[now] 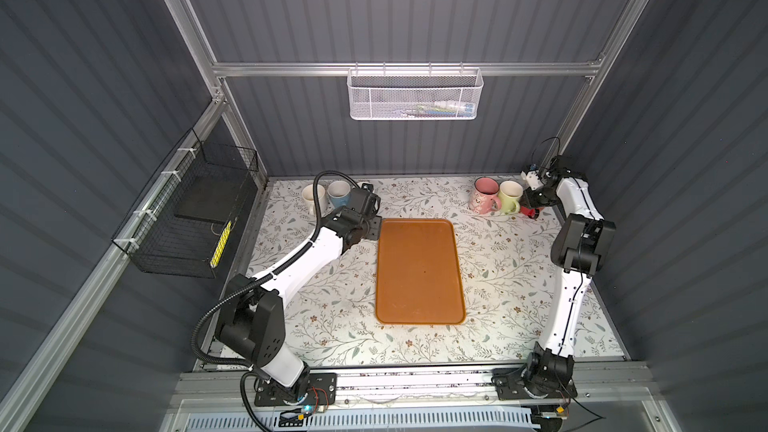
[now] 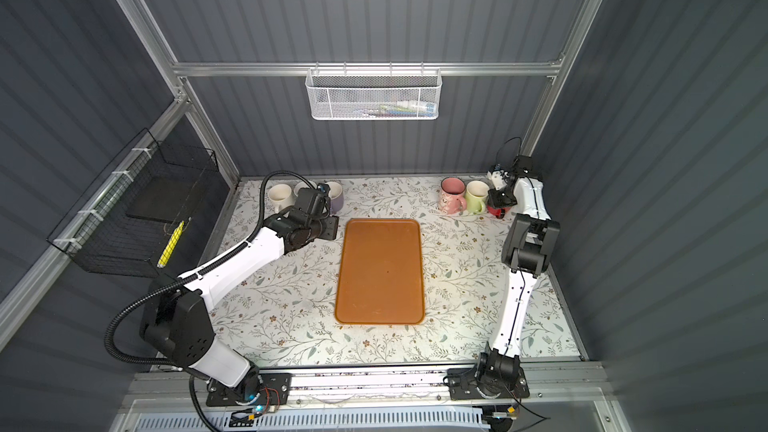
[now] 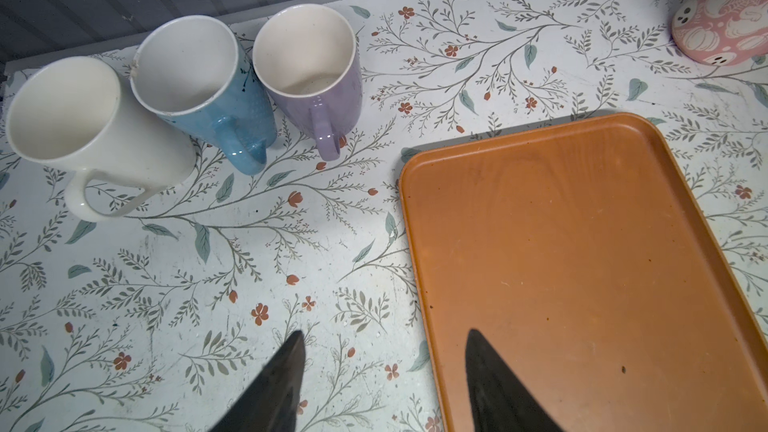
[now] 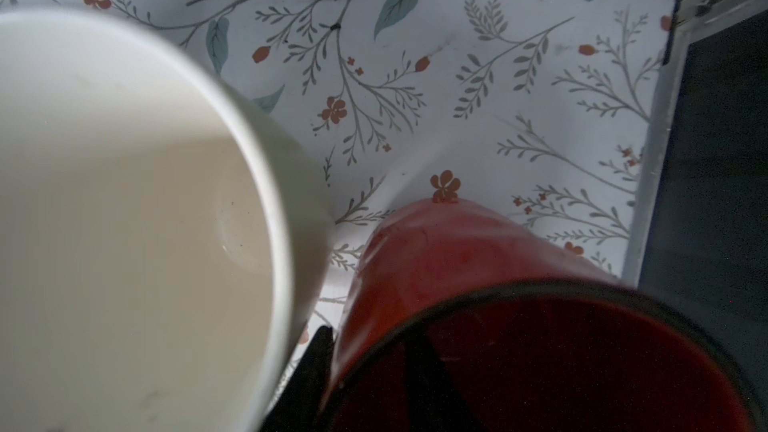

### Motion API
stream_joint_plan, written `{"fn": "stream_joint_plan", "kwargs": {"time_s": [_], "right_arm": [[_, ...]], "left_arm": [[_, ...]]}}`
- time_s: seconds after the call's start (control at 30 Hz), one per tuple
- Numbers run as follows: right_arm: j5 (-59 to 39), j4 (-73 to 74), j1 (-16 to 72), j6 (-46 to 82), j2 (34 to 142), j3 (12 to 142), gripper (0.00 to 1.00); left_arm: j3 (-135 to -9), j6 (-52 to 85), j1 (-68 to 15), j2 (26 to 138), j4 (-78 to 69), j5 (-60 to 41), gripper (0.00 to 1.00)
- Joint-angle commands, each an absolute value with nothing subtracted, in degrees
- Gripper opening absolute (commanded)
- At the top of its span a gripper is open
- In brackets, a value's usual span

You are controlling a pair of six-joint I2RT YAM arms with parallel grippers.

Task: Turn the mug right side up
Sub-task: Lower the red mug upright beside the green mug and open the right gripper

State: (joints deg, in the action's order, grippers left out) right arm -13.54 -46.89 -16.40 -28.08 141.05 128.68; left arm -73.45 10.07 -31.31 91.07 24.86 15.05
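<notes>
The right gripper straddles red mug rim, hold unclear; left gripper jaws apart

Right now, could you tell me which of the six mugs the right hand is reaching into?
The red mug, beside the pale green mug; the right hand straddles its rim, one finger inside.

Both arms: white link shells, black joint housings. Left arm w/ thick black corrugated hose running base to wrist. Right arm w/ thin black cable along white link, loose loop at wrist. Black base plates, screw holes visible. Left gripper: black tapered jaws.
</notes>
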Motion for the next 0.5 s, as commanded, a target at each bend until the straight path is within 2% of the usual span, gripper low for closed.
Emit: {"fn": "stream_joint_plan", "kwargs": {"time_s": [0.0,0.27,0.47], "right_arm": [[-12.7,-47.4,-15.8,-27.2,138.2,129.7,0.35],[-10.7,-45.7,-15.8,-24.8,133.1,127.8,0.41],[-9.2,-44.6,-15.1,-22.0,126.8,124.6,0.47]], "left_arm": [[-74.2,9.9,-31.3,89.0,25.6,15.7,0.62],[-72.1,9.0,-31.4,86.4,23.8,16.1,0.62],[-70.8,7.3,-30.9,84.7,22.0,20.2,0.64]]}}
